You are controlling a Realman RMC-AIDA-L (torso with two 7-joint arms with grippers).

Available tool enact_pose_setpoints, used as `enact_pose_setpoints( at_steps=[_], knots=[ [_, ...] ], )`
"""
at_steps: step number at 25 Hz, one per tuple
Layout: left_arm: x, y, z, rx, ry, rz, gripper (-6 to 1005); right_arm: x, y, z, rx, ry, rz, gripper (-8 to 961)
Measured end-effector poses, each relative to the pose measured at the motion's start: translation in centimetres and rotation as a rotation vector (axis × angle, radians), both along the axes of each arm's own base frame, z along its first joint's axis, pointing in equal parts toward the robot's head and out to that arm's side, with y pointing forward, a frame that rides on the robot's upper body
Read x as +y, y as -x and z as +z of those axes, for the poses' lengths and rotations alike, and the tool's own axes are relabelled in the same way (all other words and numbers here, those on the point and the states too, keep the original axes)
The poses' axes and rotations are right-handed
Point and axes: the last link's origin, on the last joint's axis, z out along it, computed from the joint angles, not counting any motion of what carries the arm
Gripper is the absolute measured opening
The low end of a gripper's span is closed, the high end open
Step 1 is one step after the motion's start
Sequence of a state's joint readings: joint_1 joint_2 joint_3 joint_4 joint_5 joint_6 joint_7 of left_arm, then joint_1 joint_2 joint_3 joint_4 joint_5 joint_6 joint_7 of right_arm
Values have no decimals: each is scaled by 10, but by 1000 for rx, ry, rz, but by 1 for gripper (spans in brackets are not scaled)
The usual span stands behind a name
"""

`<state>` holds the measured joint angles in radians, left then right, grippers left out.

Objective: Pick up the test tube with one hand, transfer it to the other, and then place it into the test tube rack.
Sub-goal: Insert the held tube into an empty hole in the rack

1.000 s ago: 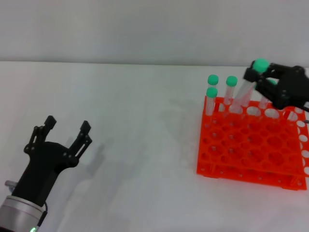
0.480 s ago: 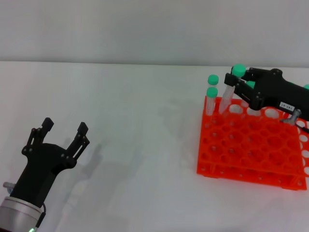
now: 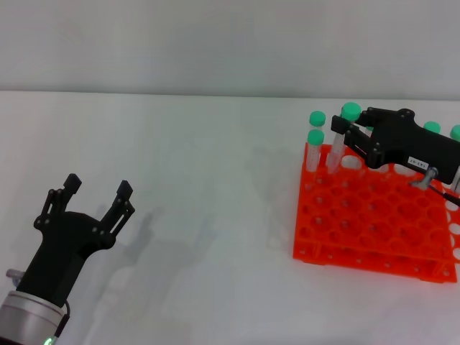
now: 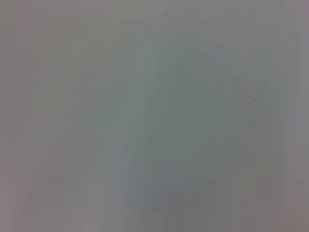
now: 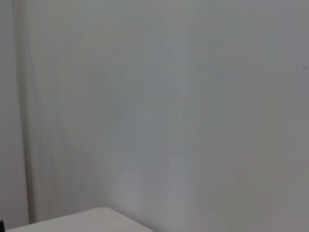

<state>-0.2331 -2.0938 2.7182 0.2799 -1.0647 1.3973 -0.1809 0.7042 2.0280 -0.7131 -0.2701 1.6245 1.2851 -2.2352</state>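
The orange test tube rack (image 3: 374,223) stands on the white table at the right. My right gripper (image 3: 350,135) reaches over the rack's back left corner, its fingers closed around the test tube (image 3: 336,152). The tube's green cap (image 3: 351,111) is above the fingers. The tube leans slightly, its lower end in a hole in the back row. My left gripper (image 3: 98,185) is open and empty, low over the table at the front left, far from the rack. The left wrist view shows only plain grey surface; the right one also shows a white edge at the bottom.
Two more green-capped tubes (image 3: 317,117) (image 3: 315,136) stand in the rack's back left corner, just left of the held tube. Two more green caps (image 3: 431,128) show behind my right gripper. The white table (image 3: 215,180) lies between the two arms.
My right gripper has moved left along the rack's back row and lowered the tube, which now stands more upright with its end in a hole. The left gripper has barely shifted.
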Motion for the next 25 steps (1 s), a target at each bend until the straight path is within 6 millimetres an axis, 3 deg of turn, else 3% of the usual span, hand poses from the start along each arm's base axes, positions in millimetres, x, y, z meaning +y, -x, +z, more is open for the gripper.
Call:
enact_pose_setpoints(
  at_steps=[25],
  knots=[
    [5, -3, 1, 2, -6, -11, 889, 5, -9, -1, -31, -37, -50, 306]
  ],
)
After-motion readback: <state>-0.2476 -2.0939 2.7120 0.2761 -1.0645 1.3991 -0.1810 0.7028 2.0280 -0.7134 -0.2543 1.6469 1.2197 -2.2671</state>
